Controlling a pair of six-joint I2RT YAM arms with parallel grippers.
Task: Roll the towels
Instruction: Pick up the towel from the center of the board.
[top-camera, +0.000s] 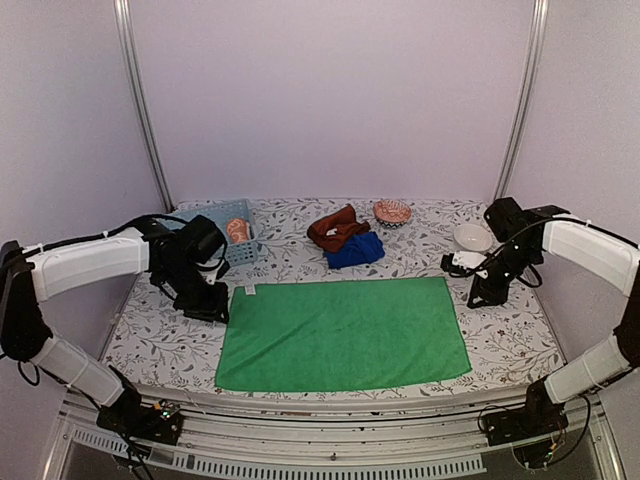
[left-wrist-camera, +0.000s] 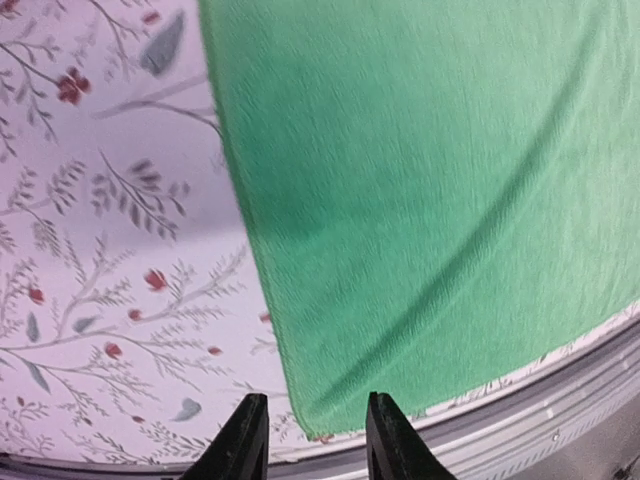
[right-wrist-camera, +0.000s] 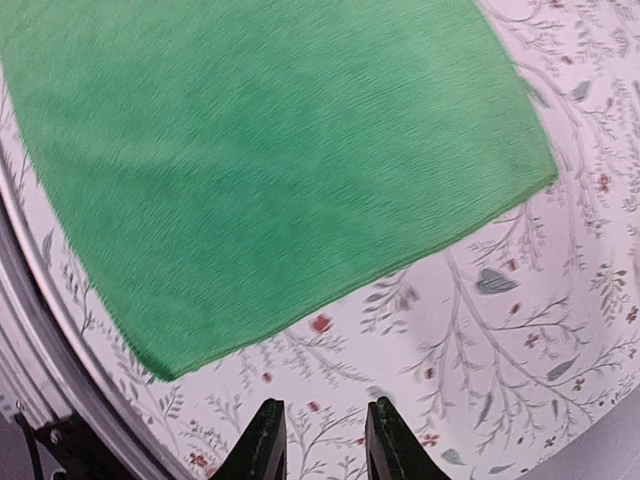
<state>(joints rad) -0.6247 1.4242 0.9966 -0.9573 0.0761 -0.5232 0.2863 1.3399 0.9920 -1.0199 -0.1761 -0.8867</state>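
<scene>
Basket (top-camera: 243, 256) holds the orange towel (top-camera: 238, 230). Green towel (top-camera: 340, 330) spread flat mid-table, brown towel (top-camera: 337, 228) and blue towel (top-camera: 357, 250) bunched behind it. Left gripper (left-wrist-camera: 315, 445), right gripper (right-wrist-camera: 322, 445): fingers narrowly apart, holding nothing.

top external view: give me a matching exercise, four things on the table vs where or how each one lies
Things:
1. plain green towel
2. rust-brown towel
3. light blue slotted plastic basket
4. small white bowl

Place or state:
A. at the far right
B. spread flat, near middle
C. bunched up against the deep blue towel
D. far left, orange patterned towel inside

Pairs: 1-B, 2-C, 3-D, 4-A
</scene>
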